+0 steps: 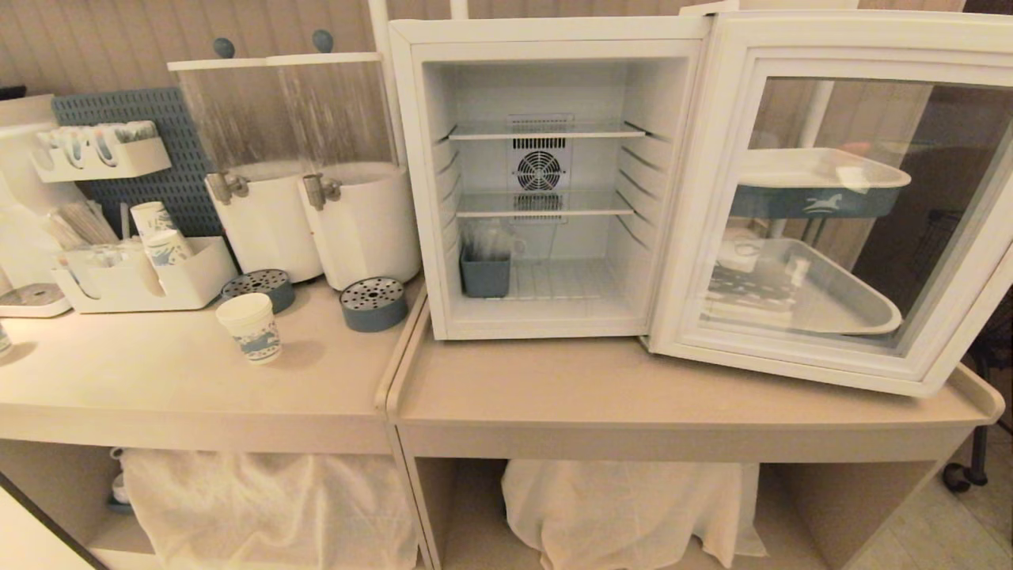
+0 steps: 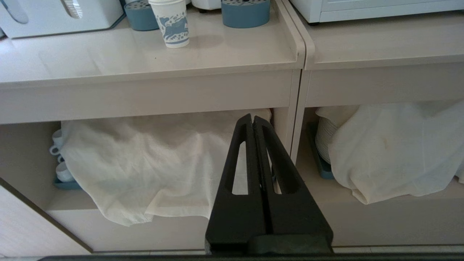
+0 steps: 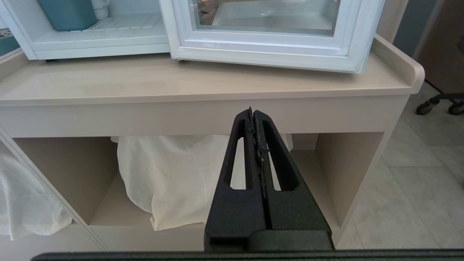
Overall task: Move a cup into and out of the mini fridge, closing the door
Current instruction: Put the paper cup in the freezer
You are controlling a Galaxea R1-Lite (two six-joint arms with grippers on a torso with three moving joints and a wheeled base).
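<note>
Head view: two pale beige tables (image 1: 198,372) butted side by side against a ribbed wall; neither arm visible. The mini fridge (image 1: 546,182) stands on the right-hand table, the door (image 1: 839,206) swung wide open to the right. The cup (image 1: 252,327) stands upright on the left-hand table, well apart from the fridge, near two blue drip trays (image 1: 373,303). Left wrist view: left gripper (image 2: 252,119) low before the table's open shelf, fingers pressed together, holding nothing; cup's rim cut off at frame edge; white cloth (image 2: 145,166) hides most of the shelf contents. Right wrist view: right gripper (image 3: 252,112) below the fridge table, fingers closed, empty; fridge only partly in frame.
</note>
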